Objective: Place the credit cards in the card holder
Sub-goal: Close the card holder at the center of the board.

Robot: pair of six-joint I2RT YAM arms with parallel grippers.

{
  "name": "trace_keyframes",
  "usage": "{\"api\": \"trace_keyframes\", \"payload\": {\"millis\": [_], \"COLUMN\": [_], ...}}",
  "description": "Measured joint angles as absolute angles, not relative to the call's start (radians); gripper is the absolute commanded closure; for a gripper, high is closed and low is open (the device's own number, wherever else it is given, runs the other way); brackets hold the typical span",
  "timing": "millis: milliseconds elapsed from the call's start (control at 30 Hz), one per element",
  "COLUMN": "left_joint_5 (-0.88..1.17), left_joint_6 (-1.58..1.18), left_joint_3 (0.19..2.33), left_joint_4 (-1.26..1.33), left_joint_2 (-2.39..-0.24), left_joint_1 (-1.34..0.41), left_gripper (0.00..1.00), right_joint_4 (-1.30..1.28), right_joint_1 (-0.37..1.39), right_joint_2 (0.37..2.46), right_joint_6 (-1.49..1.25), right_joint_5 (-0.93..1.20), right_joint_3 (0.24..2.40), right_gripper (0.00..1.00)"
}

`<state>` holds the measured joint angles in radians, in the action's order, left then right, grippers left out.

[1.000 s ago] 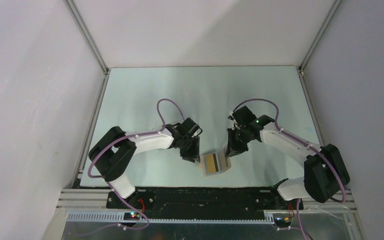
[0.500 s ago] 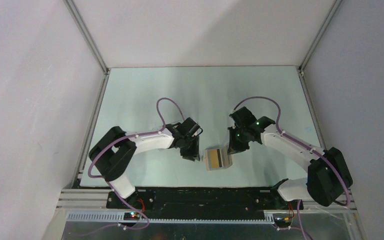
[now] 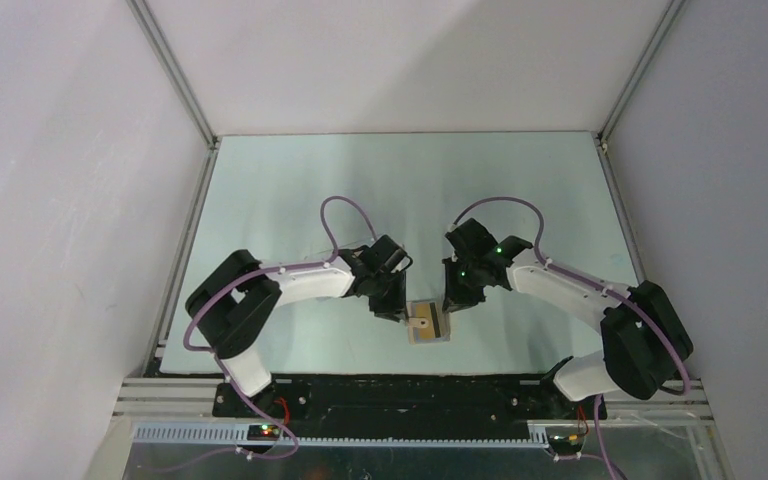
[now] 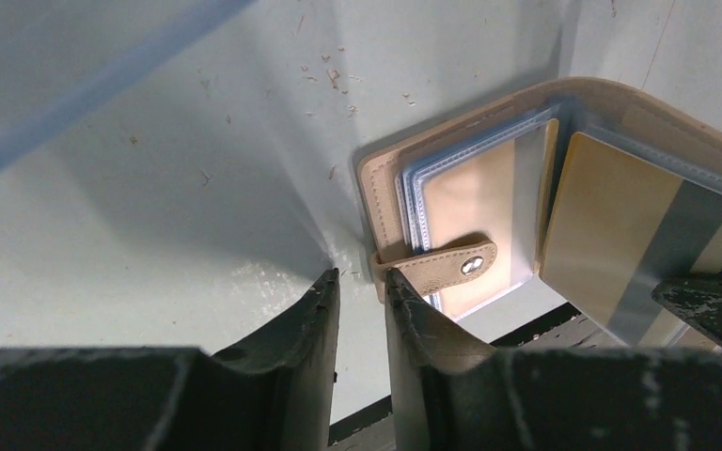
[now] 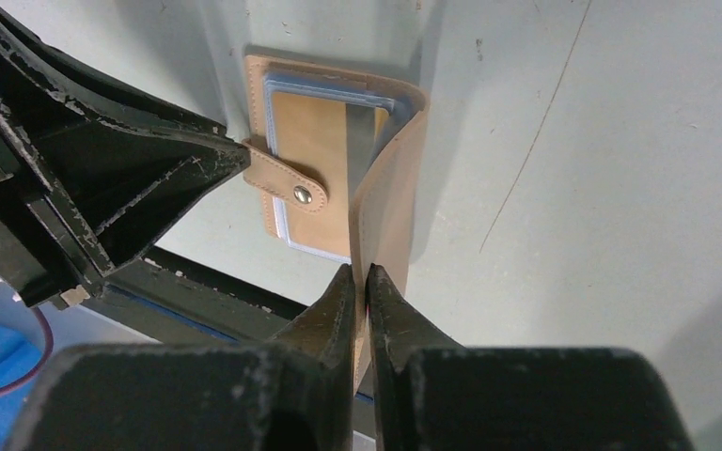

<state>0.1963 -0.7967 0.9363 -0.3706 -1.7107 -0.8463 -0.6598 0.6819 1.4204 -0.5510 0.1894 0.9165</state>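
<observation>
The tan card holder (image 3: 428,326) lies near the table's front edge, between my grippers. My right gripper (image 5: 359,272) is shut on its right cover (image 5: 390,216) and holds that cover upright over the pockets. An orange-yellow credit card (image 4: 611,235) with a grey-looking stripe sits in a clear pocket; it also shows in the right wrist view (image 5: 315,141). The snap strap (image 4: 442,266) lies across the pockets. My left gripper (image 4: 362,277) is almost shut and empty, its tip against the strap's root at the holder's left edge. No loose cards show.
The black front rail (image 3: 380,385) runs just below the holder. Grey enclosure walls stand on the left, right and back. The pale green table top (image 3: 400,190) stretches behind the grippers.
The right gripper has moved slightly left and still holds the holder's right cover up over the pockets. The card face that showed from above is still in view. The left gripper has edged right.
</observation>
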Motion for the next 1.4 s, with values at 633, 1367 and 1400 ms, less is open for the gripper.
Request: {"api": "trace_keyframes", "payload": {"millis": [633,1367,1400], "left_joint_5": [0.155,0.073,0.061], "left_joint_6": [-0.809,-0.824,-0.833], "left_joint_3": [0.834,0.922,0.901], "left_joint_4": [-0.359,-0.358,-0.36], "left_joint_2": [-1.445,-1.618,-1.611], "left_joint_1": [-0.907,-0.989,-0.986], "left_gripper": [0.61,0.71,0.71], "right_joint_4": [-0.645,-0.652,-0.654], "right_joint_1": [0.692,0.673,0.669], "right_joint_2": [1.457,1.467,1.467], "right_joint_6": [-0.561,-0.565,-0.565], "right_joint_5": [0.187,0.173,0.173], "right_joint_3": [0.916,0.916,0.916], "right_gripper": [0.91,0.92,0.92]}}
